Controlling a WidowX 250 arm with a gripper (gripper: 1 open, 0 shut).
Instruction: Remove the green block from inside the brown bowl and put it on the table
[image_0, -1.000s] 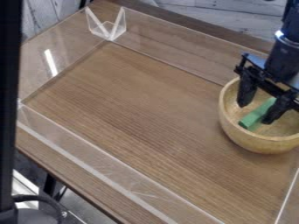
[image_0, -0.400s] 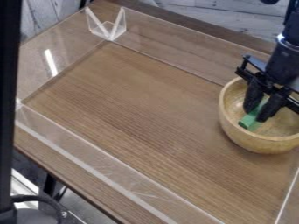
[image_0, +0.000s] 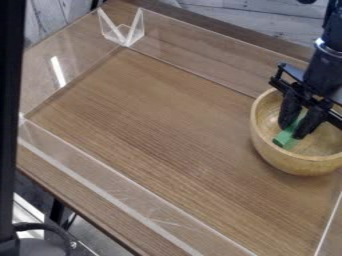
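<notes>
The brown bowl (image_0: 278, 156) sits at the right edge of the table (image_0: 147, 130), a round tan wooden bowl. Inside it lies the green block (image_0: 286, 137), of which only the lower end shows below the fingers. My gripper (image_0: 305, 116) reaches straight down into the bowl from above, its black fingers (image_0: 291, 113) drawn close together and shut on the green block. The upper part of the block is hidden behind the gripper.
Low clear acrylic walls (image_0: 94, 190) edge the tabletop. A clear acrylic piece (image_0: 122, 27) stands at the far left corner. A dark post (image_0: 8, 120) runs down the left side of the view. Bare wood grain stretches left of the bowl.
The fingers stood spread wide over the block a second ago and have since closed on it. The hand has stayed in place.
</notes>
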